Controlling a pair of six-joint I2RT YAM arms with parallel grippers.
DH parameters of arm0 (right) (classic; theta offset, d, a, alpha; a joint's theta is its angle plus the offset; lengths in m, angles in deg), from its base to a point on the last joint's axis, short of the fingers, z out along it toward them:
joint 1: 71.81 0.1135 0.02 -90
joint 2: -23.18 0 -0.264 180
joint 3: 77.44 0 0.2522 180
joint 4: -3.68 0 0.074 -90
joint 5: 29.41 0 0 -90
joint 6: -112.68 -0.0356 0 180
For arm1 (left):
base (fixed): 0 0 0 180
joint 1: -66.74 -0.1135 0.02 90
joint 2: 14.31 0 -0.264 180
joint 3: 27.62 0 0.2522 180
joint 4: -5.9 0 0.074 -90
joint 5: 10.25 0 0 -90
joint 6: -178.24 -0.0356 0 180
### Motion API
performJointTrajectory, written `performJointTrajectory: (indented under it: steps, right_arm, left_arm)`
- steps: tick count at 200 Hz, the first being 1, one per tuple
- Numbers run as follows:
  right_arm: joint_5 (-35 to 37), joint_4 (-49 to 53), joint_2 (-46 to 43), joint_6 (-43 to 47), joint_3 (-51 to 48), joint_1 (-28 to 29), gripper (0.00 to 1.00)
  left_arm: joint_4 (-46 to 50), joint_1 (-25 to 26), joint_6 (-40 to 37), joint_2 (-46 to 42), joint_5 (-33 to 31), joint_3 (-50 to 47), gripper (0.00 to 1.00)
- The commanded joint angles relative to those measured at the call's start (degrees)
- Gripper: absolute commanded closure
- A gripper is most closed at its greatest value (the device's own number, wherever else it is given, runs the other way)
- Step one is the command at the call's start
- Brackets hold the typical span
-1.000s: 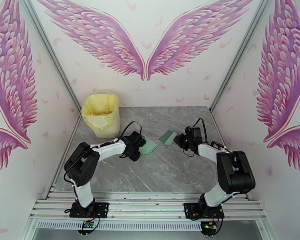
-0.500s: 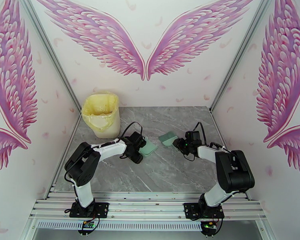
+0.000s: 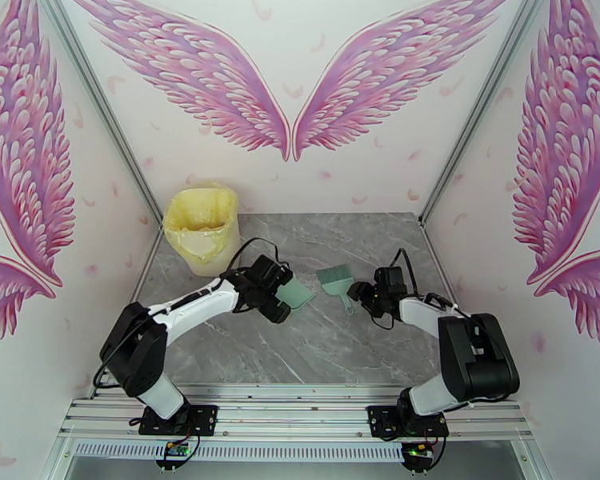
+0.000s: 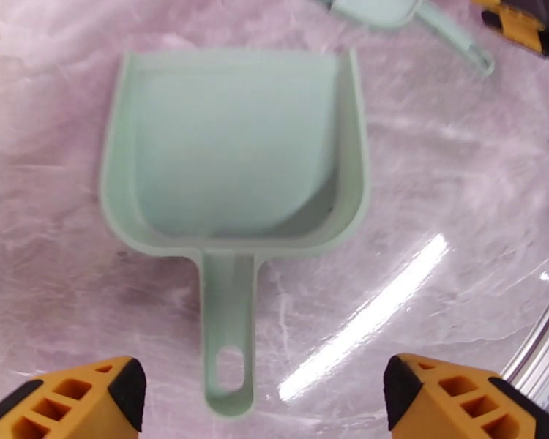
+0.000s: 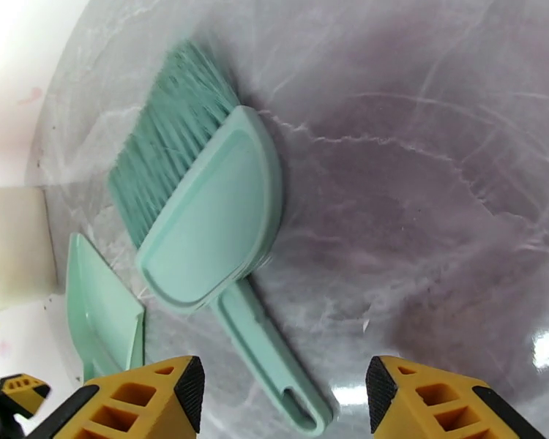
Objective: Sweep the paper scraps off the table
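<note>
Left gripper (image 4: 263,393): jaws apart, dustpan (image 4: 230,148) handle between them, nothing gripped. Right gripper (image 5: 282,395): jaws apart over brush (image 5: 208,221) handle. Table (image 3: 316,346): lower centre of top view; both tools flat mid-table. Risk: off-centre closure skids smooth handle sideways. Bin (image 3: 202,230), upper left, crowds left arm; near half open.

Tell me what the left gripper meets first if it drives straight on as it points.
The left gripper, open, would likely meet the dustpan handle first, lying on the table ahead between its fingers, though depth is unclear.
</note>
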Motion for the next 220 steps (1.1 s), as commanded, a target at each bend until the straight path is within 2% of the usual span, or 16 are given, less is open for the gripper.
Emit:
performJointTrajectory:
  steps: [1,31,50,57,59,62,86,102,113,128,154,174,220]
  right_arm:
    - [3.77,4.64,-7.31,5.45,0.33,-0.14,0.32]
    - [12.00,11.77,-16.75,12.41,2.03,-0.04,0.29]
    - [20.78,13.23,-22.48,15.48,1.59,0.01,0.26]
    - [22.89,12.64,-24.26,16.44,1.01,-0.05,0.19]
    - [23.55,12.34,-24.81,16.71,0.79,-0.04,0.14]
    - [24.36,11.31,-25.82,17.48,0.14,-0.04,0.00]
    - [30.55,0.38,-32.30,21.19,-6.53,-0.08,0.01]
    - [32.11,-9.80,-34.10,26.03,-12.44,-0.09,0.01]
    - [31.80,-16.23,-34.07,29.56,-15.87,-0.04,0.01]
    - [31.62,-19.99,-32.68,32.03,-17.88,-0.04,0.01]
    - [30.16,-29.45,-29.15,32.53,-21.08,-0.01,0.01]
    - [30.20,-37.26,-25.64,32.84,-23.32,-0.11,0.01]
    - [30.99,-53.50,-13.22,31.60,-25.79,-0.04,0.01]
  left_arm:
    - [-1.39,-0.27,0.22,-7.37,-5.44,-2.00,0.03]
    - [-6.89,-1.83,0.84,-16.19,-12.95,-7.45,0.01]
    - [-13.90,-3.30,0.69,-21.61,-18.13,-13.50,0.01]
    - [-16.89,-4.07,0.61,-23.40,-19.99,-16.03,0.01]
    - [-17.66,-4.24,0.49,-23.86,-20.54,-16.70,0.01]
    - [-18.96,-4.66,0.42,-24.55,-21.14,-17.79,0.01]
    - [-28.80,-8.66,-0.36,-28.72,-23.34,-26.05,0.01]
    - [-34.82,-11.82,-1.11,-30.14,-22.71,-30.78,0.01]
    - [-38.60,-13.53,-0.72,-30.91,-24.18,-33.75,0.01]
    - [-43.50,-15.99,0.52,-31.90,-25.73,-37.59,0.01]
    - [-50.28,-19.35,1.81,-32.79,-28.18,-42.18,0.01]
    - [-56.95,-20.09,-0.61,-32.83,-29.55,-44.57,0.01]
    - [-73.37,-23.43,-3.31,-24.67,-29.68,-50.19,0.01]
